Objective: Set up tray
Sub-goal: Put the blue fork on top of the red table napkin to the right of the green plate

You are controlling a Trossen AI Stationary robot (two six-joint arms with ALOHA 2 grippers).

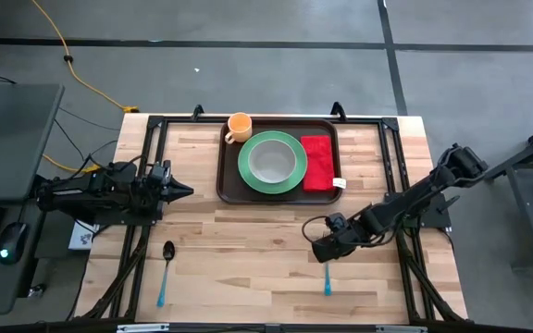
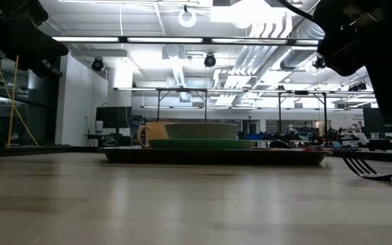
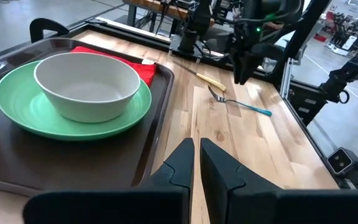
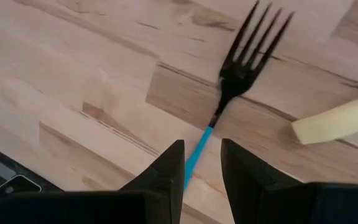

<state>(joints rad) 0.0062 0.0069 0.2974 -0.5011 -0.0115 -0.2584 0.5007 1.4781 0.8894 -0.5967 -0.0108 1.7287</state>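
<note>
The dark brown tray (image 1: pixel 229 190) lies at the table's far middle. It carries a green plate (image 1: pixel 248 180) with a grey bowl (image 1: pixel 272 160), an orange cup (image 1: pixel 239 126) and a red napkin (image 1: pixel 317 162). A fork (image 4: pixel 244 59) with black tines and a blue handle lies flat on the table near the right front. My right gripper (image 4: pixel 202 163) hovers over it, open, with a finger on each side of the blue handle (image 4: pixel 199 152), apart from it. My left gripper (image 1: pixel 181 191) waits left of the tray, slightly open and pointing at it.
A spoon (image 1: pixel 166 268) with a blue handle lies near the front left. A cream-handled knife (image 4: pixel 337 118) lies beside the fork, close to my right gripper. A black frame runs along the table's edges. Bare wood stretches between the tray and the near edge.
</note>
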